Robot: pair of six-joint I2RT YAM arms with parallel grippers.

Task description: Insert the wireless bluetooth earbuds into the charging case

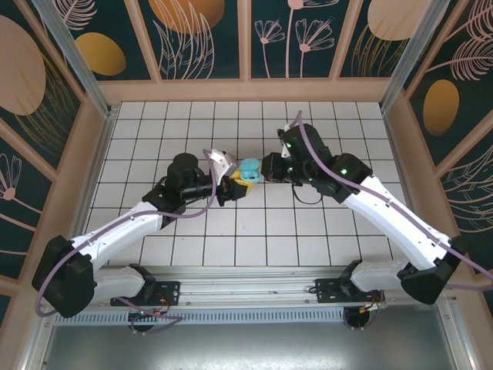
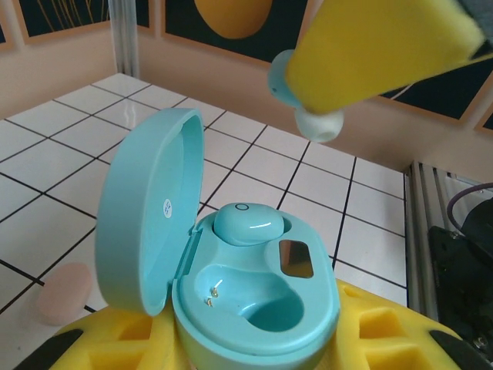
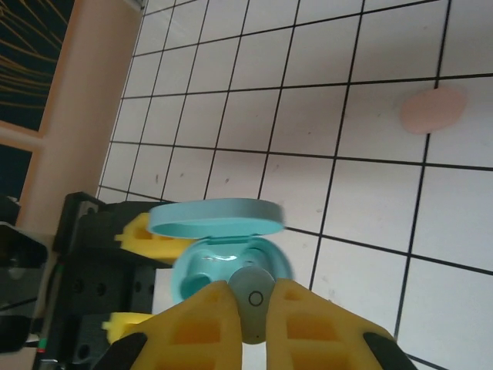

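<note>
Centrally above the white tiled surface (image 1: 231, 231), the left fingers (image 2: 92, 343) were closed on the base of the teal charging case (image 2: 254, 308). They presented it with the lid (image 2: 146, 208) swung open and standing nearly upright; the case was lifted off the surface. 1 light blue earbud (image 2: 246, 223) sat in the far socket. The near socket (image 2: 243, 297), with its 2 charging pins (image 2: 212, 293) exposed, was empty. The right fingers (image 3: 192, 324) were nearly closed, pinching a 2nd light blue earbud (image 3: 254, 297) between their yellow pads. This earbud hung above the case and apart from it. A blurred pink oval object (image 3: 433, 109) lay on the surface well away from the case; it could not be told whether this was an earbud or a case.

Judged stage: the held earbud was in transit to the empty socket, with 1 of this pair left to seat.

Judged hazards:
- A descent over the occupied socket would strike or dislodge the seated earbud.
- A bud turned away from the socket's shape would perch on the rim, off the pins.
- A release from too high would let so light a part bounce out.
- Contact with the lid could close it.
- Downward force could tilt the case in the left grip.
</note>
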